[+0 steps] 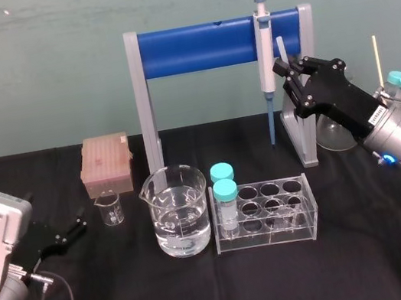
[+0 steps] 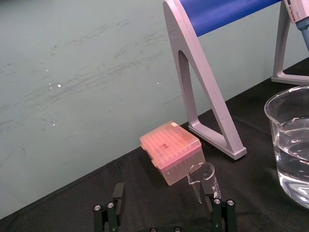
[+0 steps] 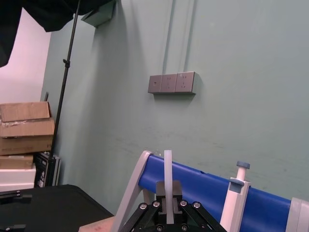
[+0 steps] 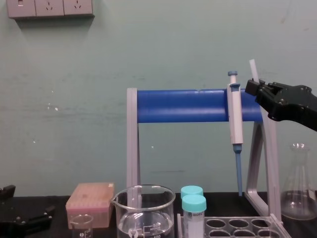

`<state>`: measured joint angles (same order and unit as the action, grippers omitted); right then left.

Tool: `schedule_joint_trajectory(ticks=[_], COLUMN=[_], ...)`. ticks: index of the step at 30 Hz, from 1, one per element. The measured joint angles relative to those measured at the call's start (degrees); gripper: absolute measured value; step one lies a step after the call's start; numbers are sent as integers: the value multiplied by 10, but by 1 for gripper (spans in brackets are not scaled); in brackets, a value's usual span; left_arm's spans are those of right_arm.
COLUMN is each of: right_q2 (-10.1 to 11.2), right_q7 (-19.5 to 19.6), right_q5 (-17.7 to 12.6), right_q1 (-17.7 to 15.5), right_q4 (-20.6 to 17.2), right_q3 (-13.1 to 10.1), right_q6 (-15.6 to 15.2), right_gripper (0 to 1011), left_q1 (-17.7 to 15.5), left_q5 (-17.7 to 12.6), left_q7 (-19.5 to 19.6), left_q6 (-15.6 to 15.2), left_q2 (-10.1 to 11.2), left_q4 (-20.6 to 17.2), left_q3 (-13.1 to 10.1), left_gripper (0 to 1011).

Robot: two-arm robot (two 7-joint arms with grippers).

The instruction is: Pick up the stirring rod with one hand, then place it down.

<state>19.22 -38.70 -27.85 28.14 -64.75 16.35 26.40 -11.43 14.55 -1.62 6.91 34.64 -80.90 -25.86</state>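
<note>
The stirring rod [image 1: 281, 48] is a thin translucent whitish stick, held upright in the air. My right gripper [image 1: 285, 73] is shut on its lower part, raised beside the right end of the blue stand, close to the hanging pipette [image 1: 266, 53]. From the chest, the stirring rod [image 4: 253, 70] pokes up above the black fingertips of the right gripper [image 4: 256, 88]. The right wrist view has the stirring rod [image 3: 168, 176] clamped between the jaws. My left gripper [image 1: 78, 225] rests low at the table's left, open, with nothing between its fingers [image 2: 114, 202].
A large beaker of water [image 1: 182, 219] stands at the centre front, with a small beaker [image 1: 110, 209] and a pink tip box [image 1: 107, 164] to its left. A clear tube rack [image 1: 274, 213] holds two teal-capped tubes. The blue-barred stand [image 1: 198, 48] spans the back. A glass flask [image 4: 297, 186] sits at the right.
</note>
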Motion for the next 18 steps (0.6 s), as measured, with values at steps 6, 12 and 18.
schedule_joint_trajectory(ticks=[6, 12, 18], right_q2=[0, 0, 0], right_q7=[0, 0, 0], right_q5=[0, 0, 0], right_q1=[0, 0, 0], right_q4=[0, 0, 0], right_q3=[0, 0, 0], right_q6=[0, 0, 0], right_gripper=[67, 67, 67], left_q1=[0, 0, 0], left_q5=[0, 0, 0], left_q7=[0, 0, 0], left_q6=[0, 0, 0], left_q2=[0, 0, 0], left_q4=[0, 0, 0], left_q3=[0, 0, 0], left_gripper=[1000, 1000, 1000])
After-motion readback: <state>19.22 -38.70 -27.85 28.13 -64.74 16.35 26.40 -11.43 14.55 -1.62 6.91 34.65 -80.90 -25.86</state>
